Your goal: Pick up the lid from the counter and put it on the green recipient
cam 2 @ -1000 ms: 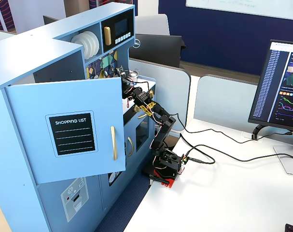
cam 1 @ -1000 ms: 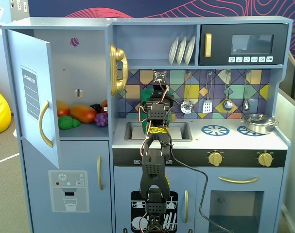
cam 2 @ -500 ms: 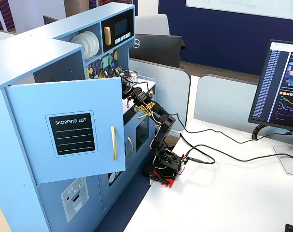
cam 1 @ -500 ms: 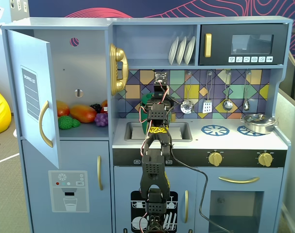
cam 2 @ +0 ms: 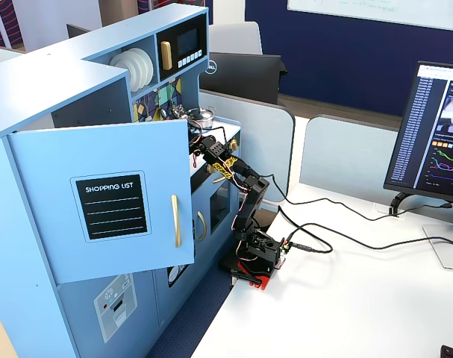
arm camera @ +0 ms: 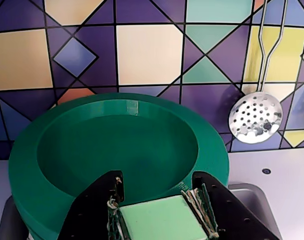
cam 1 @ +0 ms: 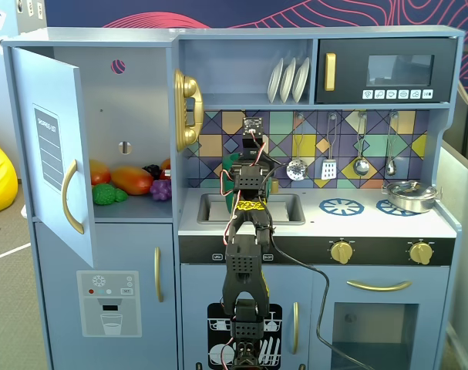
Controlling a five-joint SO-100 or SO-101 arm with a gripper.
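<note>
While the pincer (arm camera: 159, 212) grips the lid (arm camera: 116, 155) by its tab, off-centre release could tip it beside the green recipient (arm camera: 4, 225).

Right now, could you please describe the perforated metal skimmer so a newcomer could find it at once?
Start at the blue toy kitchen's tiled backsplash wall of purple, yellow and teal diamonds. Among the utensils hanging there, the round shiny skimmer hangs right of the green plastic lid in the wrist view. Only it has a disc full of holes on a thin wire handle.
</note>
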